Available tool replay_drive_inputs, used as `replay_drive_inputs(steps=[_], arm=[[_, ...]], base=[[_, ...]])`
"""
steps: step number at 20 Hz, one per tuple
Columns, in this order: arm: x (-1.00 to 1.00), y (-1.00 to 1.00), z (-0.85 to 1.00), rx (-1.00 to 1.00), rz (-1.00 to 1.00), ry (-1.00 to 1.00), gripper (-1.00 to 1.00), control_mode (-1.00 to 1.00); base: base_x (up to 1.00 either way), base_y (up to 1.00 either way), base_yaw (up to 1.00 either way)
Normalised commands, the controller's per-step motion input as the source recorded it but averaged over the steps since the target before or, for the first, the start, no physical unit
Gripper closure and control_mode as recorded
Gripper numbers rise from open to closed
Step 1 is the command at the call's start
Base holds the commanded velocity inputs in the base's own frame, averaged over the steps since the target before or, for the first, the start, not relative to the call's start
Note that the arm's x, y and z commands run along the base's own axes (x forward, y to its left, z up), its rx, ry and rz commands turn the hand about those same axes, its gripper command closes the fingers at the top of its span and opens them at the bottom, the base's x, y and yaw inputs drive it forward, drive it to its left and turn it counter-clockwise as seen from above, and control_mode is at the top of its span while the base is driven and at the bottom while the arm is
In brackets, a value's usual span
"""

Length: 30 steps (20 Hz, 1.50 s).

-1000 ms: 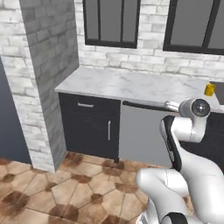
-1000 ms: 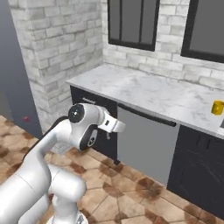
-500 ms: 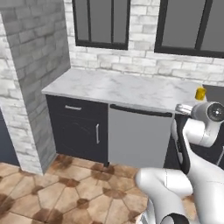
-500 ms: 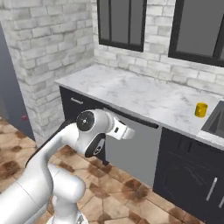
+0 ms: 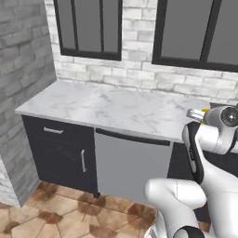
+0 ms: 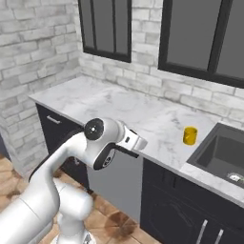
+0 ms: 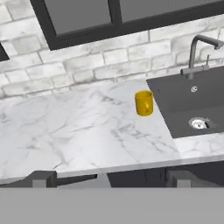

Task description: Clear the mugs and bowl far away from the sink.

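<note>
Hanging off the marble counter edge, pincer standing with jaws spread wide, gripping nothing. Ahead and slightly right of the fingertips, 1 yellow mug sitting upright on the counter, well apart from the pincer. Farther right, black sink lying just beside the mug, grey faucet rising behind it.

White marble counter over dark cabinets and a grey appliance front. Whitewashed brick wall behind, with black-framed windows. Brown patterned tile floor below.
</note>
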Motion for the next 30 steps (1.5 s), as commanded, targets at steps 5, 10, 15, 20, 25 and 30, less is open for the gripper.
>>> replay_drive_inputs(steps=[5, 10, 15, 20, 25, 30], arm=[[0.0, 0.0, 0.0, 0.0, 0.0, 0.0, -1.0, 1.0], [0.0, 0.0, 0.0, 0.0, 0.0, 0.0, -1.0, 1.0], [0.3, -0.09, 0.0, 0.0, 0.01, 0.16, -1.0, -1.0], [0.37, -0.03, -0.01, 0.0, 0.08, 0.36, -1.0, -1.0], [0.31, -0.27, -0.39, 0.03, 0.04, 0.34, -1.0, -1.0], [0.16, -0.35, -0.62, 0.09, 0.0, 0.23, -1.0, -1.0]], base=[[0.51, -0.58, -0.07], [0.07, -0.62, -0.01], [0.04, -0.04, 0.0], [0.0, 0.0, 0.0], [0.0, 0.0, 0.0], [0.0, 0.0, 0.0]])
